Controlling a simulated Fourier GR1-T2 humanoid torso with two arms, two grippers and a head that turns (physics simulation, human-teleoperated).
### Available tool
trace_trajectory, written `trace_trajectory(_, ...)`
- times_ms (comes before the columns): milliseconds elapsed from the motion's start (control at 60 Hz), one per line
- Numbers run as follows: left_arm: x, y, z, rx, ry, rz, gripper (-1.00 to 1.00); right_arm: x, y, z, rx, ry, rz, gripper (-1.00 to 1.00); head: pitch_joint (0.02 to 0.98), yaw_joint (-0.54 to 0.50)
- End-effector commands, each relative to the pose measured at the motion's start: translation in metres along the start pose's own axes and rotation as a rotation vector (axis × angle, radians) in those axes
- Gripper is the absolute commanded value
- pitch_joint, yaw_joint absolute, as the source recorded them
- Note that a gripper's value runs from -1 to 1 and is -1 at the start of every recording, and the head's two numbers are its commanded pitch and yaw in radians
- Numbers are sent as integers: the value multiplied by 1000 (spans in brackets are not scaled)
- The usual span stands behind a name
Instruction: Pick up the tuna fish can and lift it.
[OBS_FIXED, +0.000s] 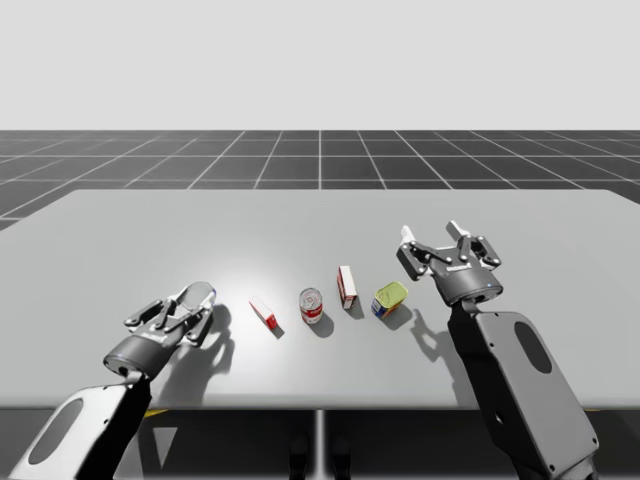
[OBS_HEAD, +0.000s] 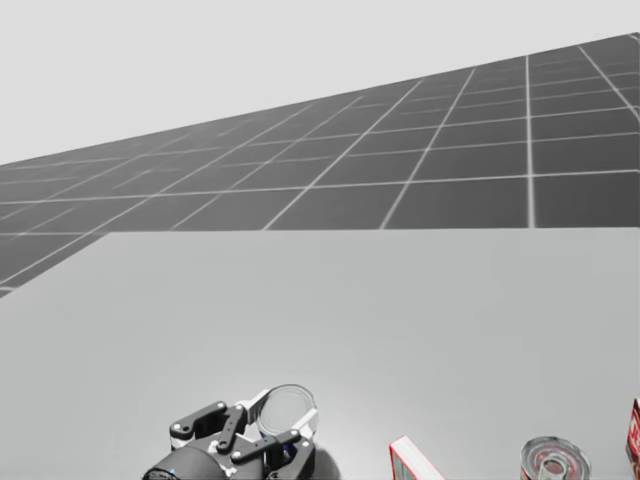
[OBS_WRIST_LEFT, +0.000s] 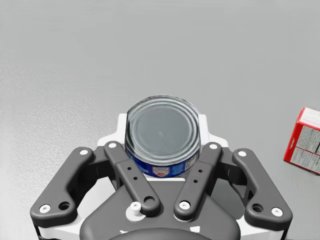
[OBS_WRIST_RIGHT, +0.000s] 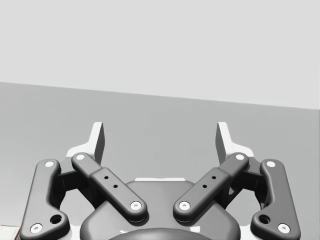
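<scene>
Grasp status: left tool pinching the tuna fish can left of the tabletop's front middle; right tool spread.
Detail: the can is sealed, lid tilted up toward the head view, white fingers on both sides; can't tell if its base is clear of the surface. High view gives a row toward the front edge, middle to right: small red-and-white box, upright red-and-white can, taller red-and-white box, yellow-topped blue can standing upright; all closed. It also puts the right tool raised just right of that row. Left wrist view catches the small box beside the can. Tabletop plain grey; dark gridded floor behind, pale blank backdrop.
</scene>
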Motion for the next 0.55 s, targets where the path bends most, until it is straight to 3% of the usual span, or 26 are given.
trace_trajectory(17,46,-11,1,-127,-92,-54,1000,0,-1,-1,1,-1,-5,-1000,476,421)
trace_trajectory(133,68,-13,6,-132,-137,-80,1000,1,-2,-1,3,-2,-12,-1000,471,421)
trace_trajectory(250,92,-16,10,-133,-189,-105,1000,0,-2,-1,6,-13,5,-1000,463,421)
trace_trajectory(550,154,-17,28,-113,-335,-181,1000,1,-3,-1,12,-20,18,-1000,458,415)
